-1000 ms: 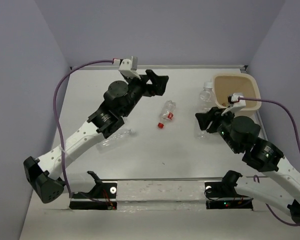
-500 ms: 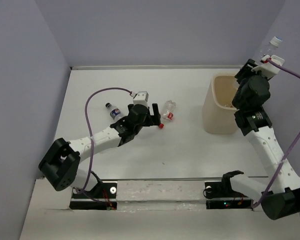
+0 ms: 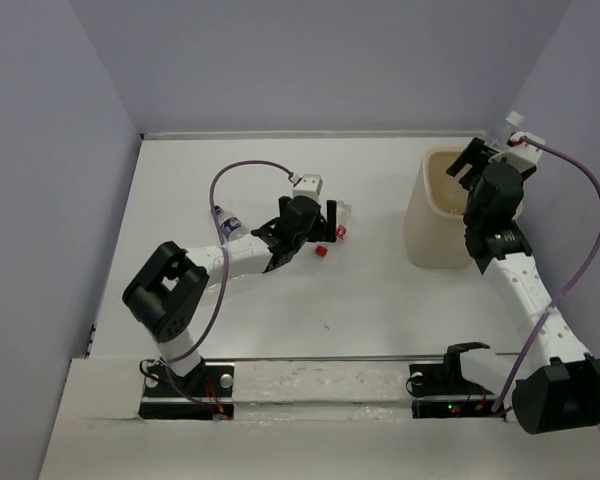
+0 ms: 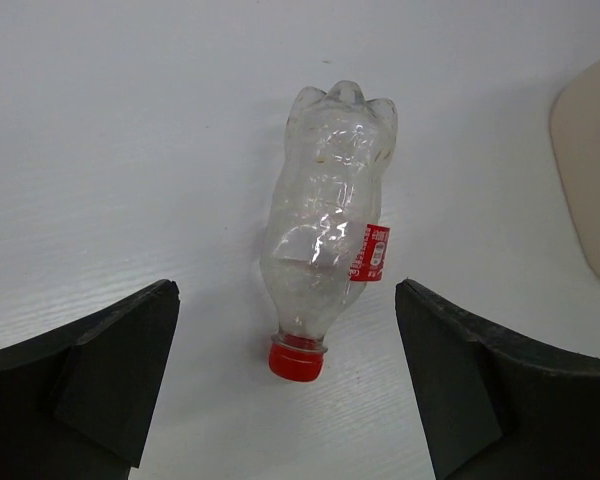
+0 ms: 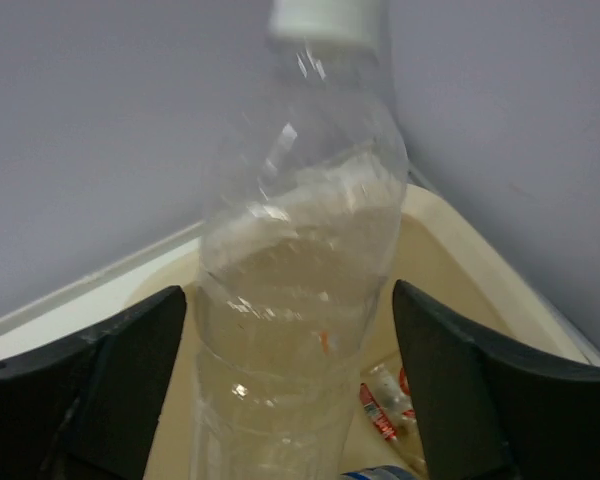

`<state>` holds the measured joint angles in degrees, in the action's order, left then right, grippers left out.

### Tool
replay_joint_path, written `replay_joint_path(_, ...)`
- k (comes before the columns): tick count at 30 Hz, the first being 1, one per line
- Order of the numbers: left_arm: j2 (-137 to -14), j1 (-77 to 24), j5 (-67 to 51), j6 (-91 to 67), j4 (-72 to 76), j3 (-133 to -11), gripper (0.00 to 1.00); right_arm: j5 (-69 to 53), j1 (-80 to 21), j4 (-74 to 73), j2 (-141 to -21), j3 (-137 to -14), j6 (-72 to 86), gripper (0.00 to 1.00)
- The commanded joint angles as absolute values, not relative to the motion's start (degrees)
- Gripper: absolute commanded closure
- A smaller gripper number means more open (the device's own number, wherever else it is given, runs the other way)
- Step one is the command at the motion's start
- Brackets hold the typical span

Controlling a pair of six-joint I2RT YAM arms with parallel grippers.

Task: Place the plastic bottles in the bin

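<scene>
Left tool: wide, straddling red-capped bottle to grasp | right tool: white-capped bottle over bin, grip unclear

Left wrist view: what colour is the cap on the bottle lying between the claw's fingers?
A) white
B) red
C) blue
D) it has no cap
B: the bottle lies on its side and ends in a red cap at the end nearest the camera.
</scene>
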<state>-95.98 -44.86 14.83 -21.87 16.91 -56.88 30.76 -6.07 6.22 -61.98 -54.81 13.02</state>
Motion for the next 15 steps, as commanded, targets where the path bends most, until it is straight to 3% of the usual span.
replay_joint_path(1, -98.3, -44.5, 15.6, -19.3, 19.8, -62.4, 0.01, 25.5, -6.1, 2.4, -57.4, -57.5, 14.5, 0.06)
replay_joint_path(12, -113.2, -43.8, 11.1, -17.3, 12.4, -76.7, 0.01, 4.4, -6.1, -8.4, -48.8, -56.8, 19.7, 0.05)
replay_joint_path(15, -115.7, -43.6, 11.8, -16.7, 11.1, -78.1, 0.05, -0.9, -6.1, -8.7, -46.7, -53.8, 21.4, 0.06)
